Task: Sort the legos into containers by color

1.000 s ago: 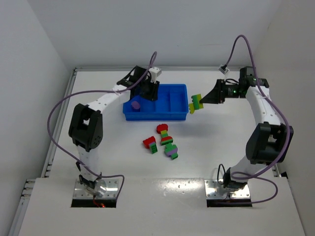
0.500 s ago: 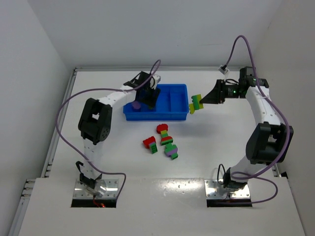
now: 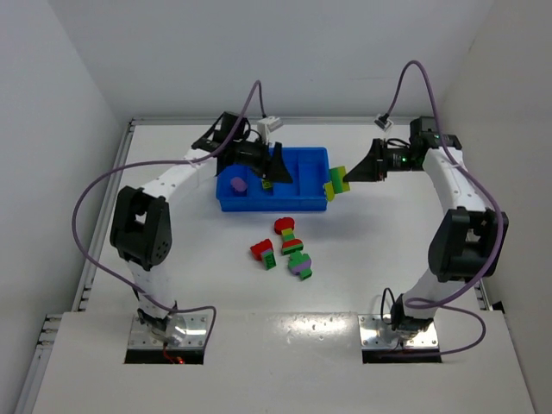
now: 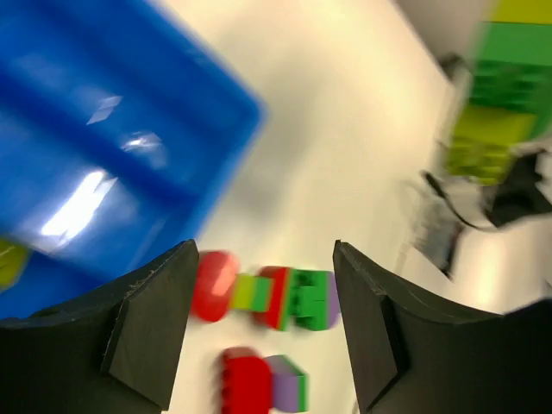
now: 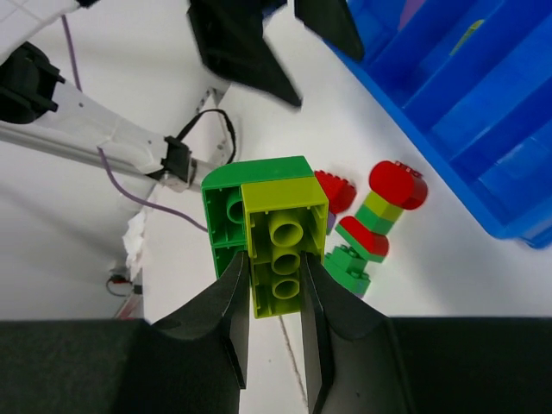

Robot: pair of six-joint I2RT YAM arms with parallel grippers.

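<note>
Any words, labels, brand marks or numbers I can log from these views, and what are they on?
No readable text in any view.
The blue tray, the loose bricks and the brick stack in the right tool show no print.
The left wrist view is too blurred to show any fine marks.

The tray [image 3: 274,204] is uniform bright blue; the brick [image 3: 237,183] inside it is purple. The two-colour stack [image 5: 272,246] is green and yellow-green. On the white table [image 3: 172,276], the left stack [image 3: 263,252] is red and green. The middle stack [image 3: 289,235] runs red, yellow-green, red, green (a banded pattern). The near stack [image 3: 300,264] is green and purple. The cables [image 3: 95,185] are purple. The left arm [image 3: 172,181] and right arm [image 3: 461,185] are white with black joints.
</note>
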